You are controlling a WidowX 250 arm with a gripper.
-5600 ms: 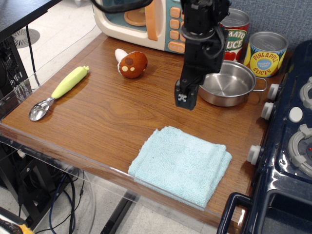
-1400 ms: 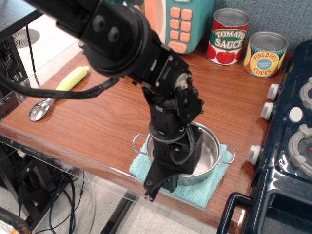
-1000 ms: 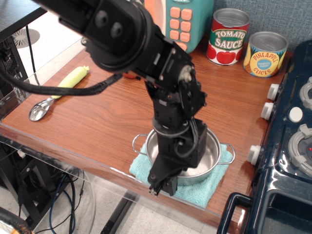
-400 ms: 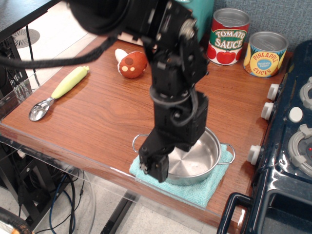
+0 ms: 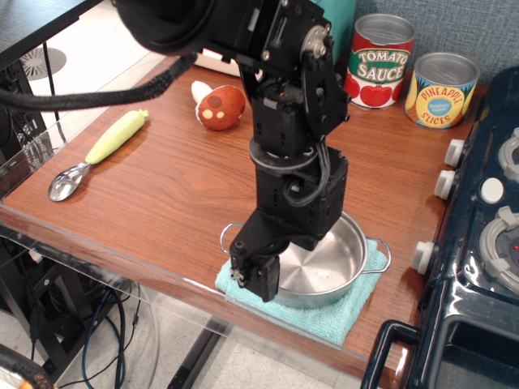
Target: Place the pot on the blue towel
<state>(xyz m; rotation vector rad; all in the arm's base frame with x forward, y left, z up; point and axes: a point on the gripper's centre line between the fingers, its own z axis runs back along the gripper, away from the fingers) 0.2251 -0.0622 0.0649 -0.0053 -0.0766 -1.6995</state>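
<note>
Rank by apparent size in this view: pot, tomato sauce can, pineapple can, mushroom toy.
1. pot, largest, though nearest the camera and partly hidden by the arm.
2. tomato sauce can and pineapple can: look alike, unranked.
3. mushroom toy, smallest.

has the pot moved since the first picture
Yes. The pot went from beside the pineapple can toward the table's front edge and now sits on the blue towel.

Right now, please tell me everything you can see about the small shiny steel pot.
The small, shallow, round stainless-steel pot sits upright on the folded light-blue terry towel at the front edge of the wooden table. Its inside is bare and reflective. Two thin wire loop handles stick out, one left, one right. The black gripper hides its left front rim; whether it touches the pot cannot be told.
</note>
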